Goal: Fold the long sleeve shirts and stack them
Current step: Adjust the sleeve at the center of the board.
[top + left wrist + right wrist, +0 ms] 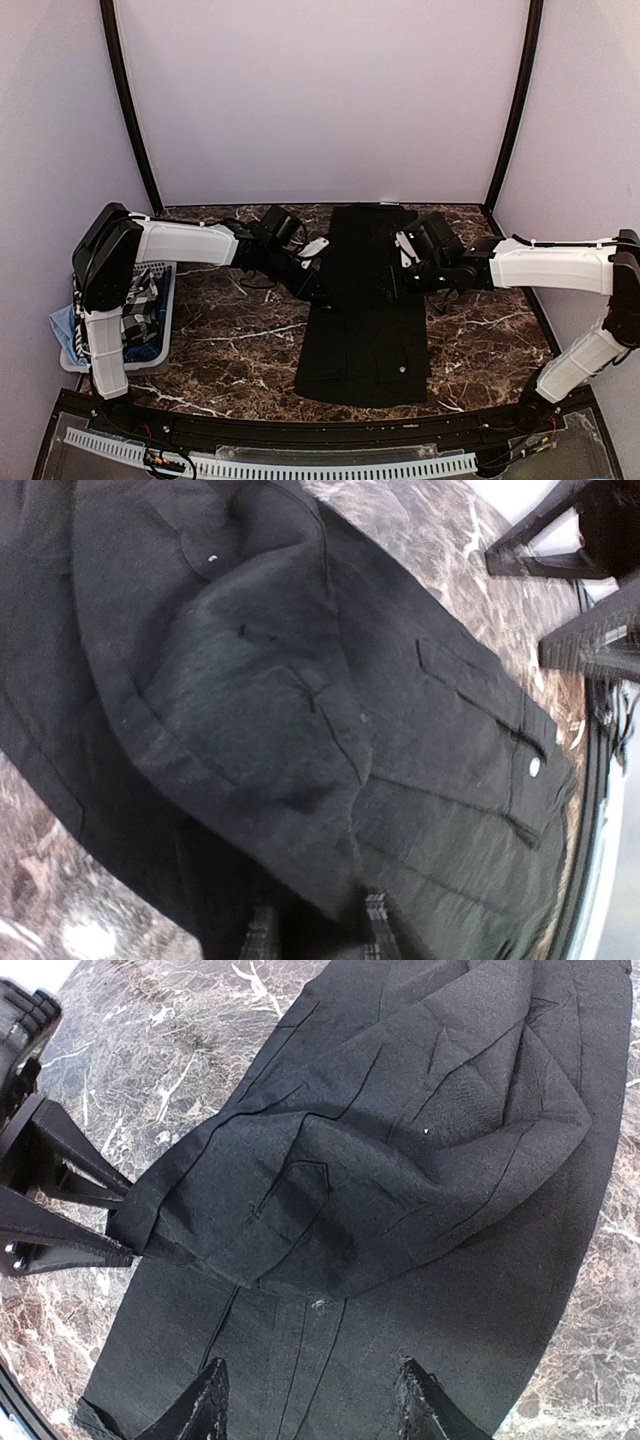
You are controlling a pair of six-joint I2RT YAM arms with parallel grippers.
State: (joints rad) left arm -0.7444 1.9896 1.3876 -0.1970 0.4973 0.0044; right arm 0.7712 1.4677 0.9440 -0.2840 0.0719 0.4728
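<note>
Bench (230,345): dark marbled top; the shirt lies along its middle
Black shirt (365,330): spread as a long strip between the two arms; its long axis runs from the far wall toward the arm bases
Left end effector (320,925): at the shirt's left edge, about mid-length; looks clamped on a raised fold of cloth
Right end effector (310,1400): over the right edge, opposite the left; fingers apart, holding nothing
Coming move: probably a cross-fold; each arm is nearest its own edge
</note>
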